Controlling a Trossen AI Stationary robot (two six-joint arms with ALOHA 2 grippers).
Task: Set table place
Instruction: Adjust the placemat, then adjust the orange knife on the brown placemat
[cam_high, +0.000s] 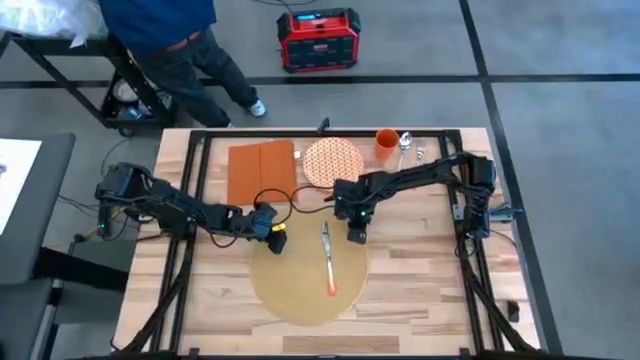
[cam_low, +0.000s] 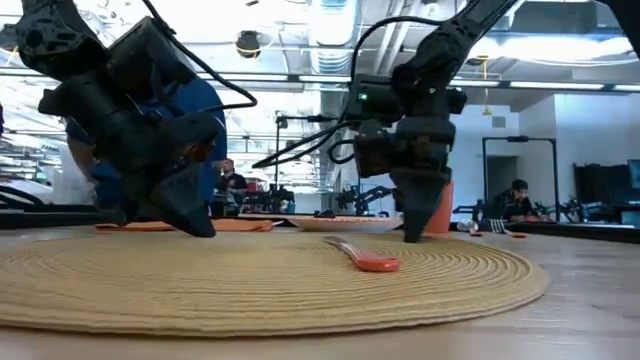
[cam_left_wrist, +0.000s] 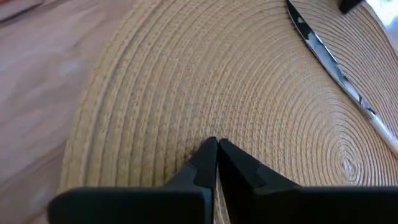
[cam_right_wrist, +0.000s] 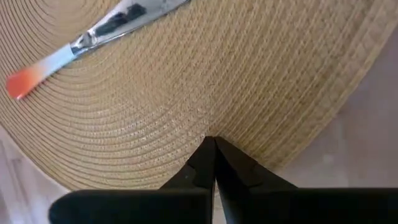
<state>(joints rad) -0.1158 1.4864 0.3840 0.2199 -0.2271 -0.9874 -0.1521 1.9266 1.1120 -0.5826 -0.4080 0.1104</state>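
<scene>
While both arms hung over the table (cam_high: 420, 275), the tan placemat (cam_high: 300, 295) lay at its near middle. A knife (cam_high: 327, 258) with an orange-tipped handle rested on the placemat. Left gripper (cam_high: 277, 240), fingers pressed together, sat over the placemat's far left rim. Right gripper (cam_high: 355, 237), fingers likewise together, sat over its far right rim.

We are looking at a grey floor (cam_high: 560, 60) crossed by dark lines, where a red-and-black box (cam_high: 318, 38) is sitting. Ceiling lights (cam_low: 330, 20) are glowing overhead, and a person (cam_low: 517, 200) is sitting at a far workbench.
</scene>
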